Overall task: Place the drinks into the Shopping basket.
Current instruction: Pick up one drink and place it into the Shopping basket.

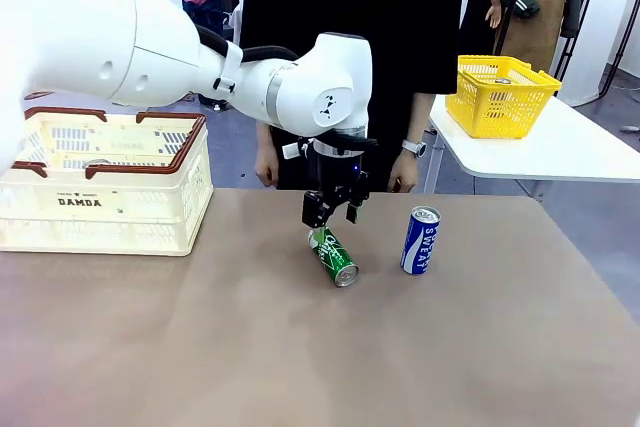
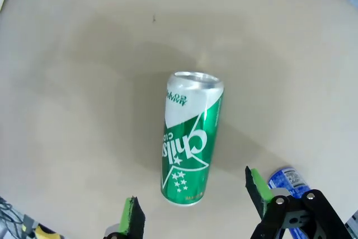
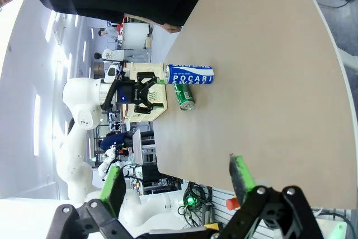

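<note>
A green drink can (image 1: 333,256) lies on its side near the middle of the brown table, its silver top facing the robot's side. My left gripper (image 1: 332,217) hovers just above it, open, with the can (image 2: 190,138) still below the green pads (image 2: 133,216) and touching neither. A blue drink can (image 1: 421,240) stands upright to the right of it and also shows at the edge of the left wrist view (image 2: 286,178). The cream Shopping basket (image 1: 100,209) sits at the table's left. My right gripper (image 3: 178,182) is open and empty, far from both cans (image 3: 190,74).
A person in black stands at the far edge of the table, hands hanging down (image 1: 405,169). A yellow mesh basket (image 1: 500,97) rests on a separate white table at the back right. Bare tabletop lies between the cans and the cream basket.
</note>
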You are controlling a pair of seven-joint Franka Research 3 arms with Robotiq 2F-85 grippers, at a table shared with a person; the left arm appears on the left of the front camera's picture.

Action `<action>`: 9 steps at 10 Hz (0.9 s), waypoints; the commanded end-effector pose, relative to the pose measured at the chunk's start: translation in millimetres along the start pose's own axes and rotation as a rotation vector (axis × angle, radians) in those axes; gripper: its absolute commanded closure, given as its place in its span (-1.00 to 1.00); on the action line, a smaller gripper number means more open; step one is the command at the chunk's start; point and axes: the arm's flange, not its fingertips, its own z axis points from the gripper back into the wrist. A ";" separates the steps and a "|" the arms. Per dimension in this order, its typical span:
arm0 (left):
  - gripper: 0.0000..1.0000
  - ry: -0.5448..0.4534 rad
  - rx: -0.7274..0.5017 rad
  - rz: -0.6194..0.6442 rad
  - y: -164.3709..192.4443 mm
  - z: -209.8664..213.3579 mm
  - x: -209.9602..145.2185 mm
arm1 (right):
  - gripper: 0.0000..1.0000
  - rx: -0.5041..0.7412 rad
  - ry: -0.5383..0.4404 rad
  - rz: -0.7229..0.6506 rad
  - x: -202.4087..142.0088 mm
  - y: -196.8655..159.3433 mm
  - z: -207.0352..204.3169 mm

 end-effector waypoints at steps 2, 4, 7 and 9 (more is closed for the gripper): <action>-1.00 0.008 0.019 -0.024 7.4 -5.5 11.7 | -1.00 0.020 -0.011 0.025 1.8 1.7 -0.1; -1.00 0.057 -0.005 -0.055 11.8 -25.5 16.1 | -1.00 0.020 -0.011 0.025 1.8 1.7 -0.1; -1.00 0.060 -0.017 -0.104 19.1 -51.9 16.3 | -1.00 0.020 -0.011 0.025 1.8 1.7 -0.1; -1.00 0.078 0.001 -0.120 20.1 -65.9 13.1 | -1.00 0.020 -0.011 0.025 1.8 1.7 -0.1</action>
